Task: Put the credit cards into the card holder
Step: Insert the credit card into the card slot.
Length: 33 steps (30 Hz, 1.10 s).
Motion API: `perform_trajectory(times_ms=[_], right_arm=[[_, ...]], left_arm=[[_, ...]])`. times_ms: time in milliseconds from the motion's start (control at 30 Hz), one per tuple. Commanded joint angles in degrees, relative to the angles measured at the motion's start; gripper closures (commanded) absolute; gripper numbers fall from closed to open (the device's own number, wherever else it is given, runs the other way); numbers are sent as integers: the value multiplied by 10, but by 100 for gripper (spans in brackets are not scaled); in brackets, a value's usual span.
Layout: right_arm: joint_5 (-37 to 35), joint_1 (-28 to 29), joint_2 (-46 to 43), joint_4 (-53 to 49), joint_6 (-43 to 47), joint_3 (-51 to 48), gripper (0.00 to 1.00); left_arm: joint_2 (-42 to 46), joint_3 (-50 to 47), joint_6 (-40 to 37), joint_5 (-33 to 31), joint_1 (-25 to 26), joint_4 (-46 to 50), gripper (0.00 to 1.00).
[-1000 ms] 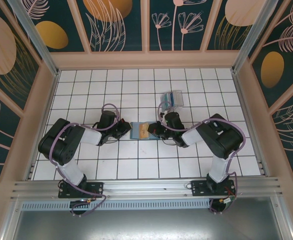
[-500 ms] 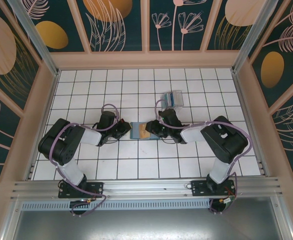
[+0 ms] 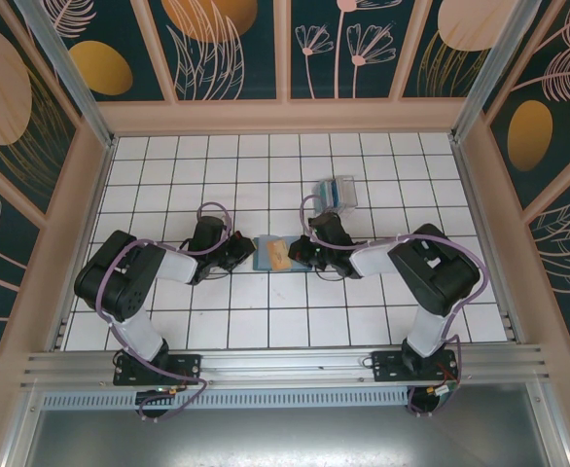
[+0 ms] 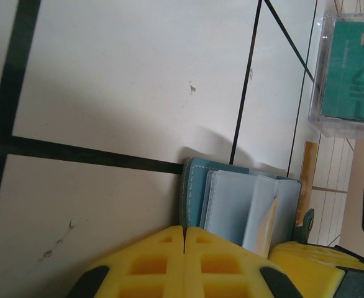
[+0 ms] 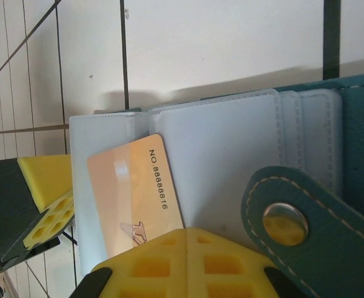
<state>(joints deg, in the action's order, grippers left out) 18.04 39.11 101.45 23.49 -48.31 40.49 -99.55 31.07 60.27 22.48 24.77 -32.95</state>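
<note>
- Left: my left claw (image 4: pixel 183 231) sits low at the left edge of the card holder (image 4: pixel 232 202). Its yellow pads are closed flat together, and I cannot tell whether they nip the cover or only press beside it.
- Centre: the card holder lies open, pale pockets upward, about the middle of the table (image 3: pixel 266 321), between my two claws.
- Centre-right: the tan-orange card (image 5: pixel 129 192) lies slanted across the inner face. I cannot tell whether its far end has entered a pocket.
- Right: my right claw (image 5: pixel 191 239) is closed beside the near end of that card, with the snap tab (image 5: pixel 284 217) just beside it.
- Far right: the clear box (image 3: pixel 336 193) stands nearer the table's far edge, apart from the card holder, with teal cards (image 4: pixel 350 68) inside.
- Step in hand, as I judge it: seating the tan-orange card. The next move calls for opening my right claw, then squaring the card to the pocket mouth and sliding it leftward while my left claw steadies the card holder.
</note>
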Motion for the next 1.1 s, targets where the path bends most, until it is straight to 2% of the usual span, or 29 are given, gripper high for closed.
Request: perform_trajectory(times_ms=[0,100,200,333,467,600,933,1067], right_arm=[[4,2,13,-3,-4,10,100],[9,0,11,4,-10,7,100],[-2,-3,3,-34,10,20,100],[-31,-3,-37,-104,58,34,84],[-48,5,-63,-176,106,57,77],[-58,25,-49,-243,152,96,69],[-227,98,48,-437,235,241,63],[-260,111,75,-460,245,256,61]], left_arm=[[-15,-3,-1,2,0,16,100],[-17,-4,0,3,1,12,100],[-20,-1,-1,5,1,15,100],[-17,-2,-1,1,1,15,100],[-18,3,-3,5,1,18,100],[-20,4,-4,7,1,17,100],[-17,0,-9,5,1,23,100],[-20,4,-11,7,1,26,100]])
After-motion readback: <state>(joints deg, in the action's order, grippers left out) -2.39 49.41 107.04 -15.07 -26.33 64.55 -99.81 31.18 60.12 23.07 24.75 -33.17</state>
